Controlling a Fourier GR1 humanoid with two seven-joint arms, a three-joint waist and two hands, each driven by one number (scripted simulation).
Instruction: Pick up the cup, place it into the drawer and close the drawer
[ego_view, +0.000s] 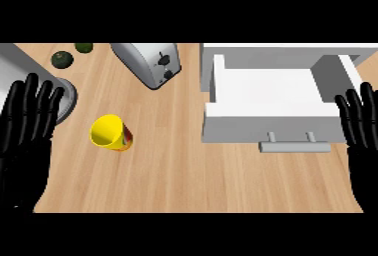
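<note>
Head view: yellow cup (111, 132), left of the open drawer (266, 95), looks light, rigid, slick; I'd wrap its sidewall, my left robot hand (29, 120) spread wide, holding nothing.

A single head view looks steeply down on the light wooden counter top (207, 180). Its lower edge lies nearest the camera.
</note>
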